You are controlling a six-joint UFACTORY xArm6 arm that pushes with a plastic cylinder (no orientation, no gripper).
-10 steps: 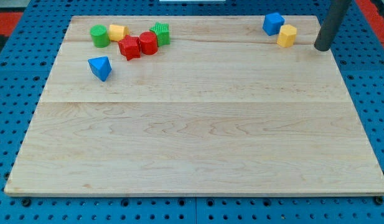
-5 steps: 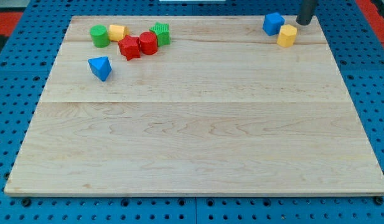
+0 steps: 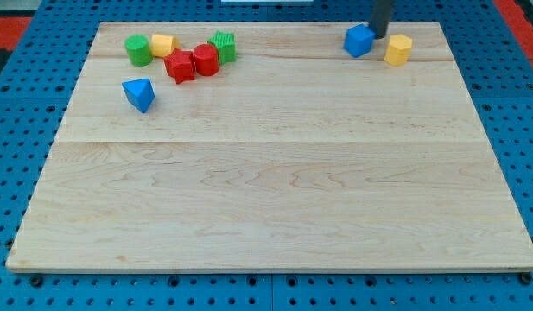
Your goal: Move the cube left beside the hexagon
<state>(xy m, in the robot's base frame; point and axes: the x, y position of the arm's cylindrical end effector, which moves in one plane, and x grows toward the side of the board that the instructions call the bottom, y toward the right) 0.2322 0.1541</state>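
Tabletop [image 3: 275, 199] is a light wooden board, pale grain running left-right, made of several planks with faint seams across it. Its edges narrow toward the view's top. It sits on a blue perforated panel [image 3: 15, 173] with a regular grid of dark round holes, visible on all sides of the board. Red surface [image 3: 11, 22] shows at the view's top left corner, and another red patch [image 3: 521, 17] at the top right. A strip of white [image 3: 266, 3] is at the top edge, centre. Lighting is even and diffuse, shadows soft. No walls, floor or windows in frame.
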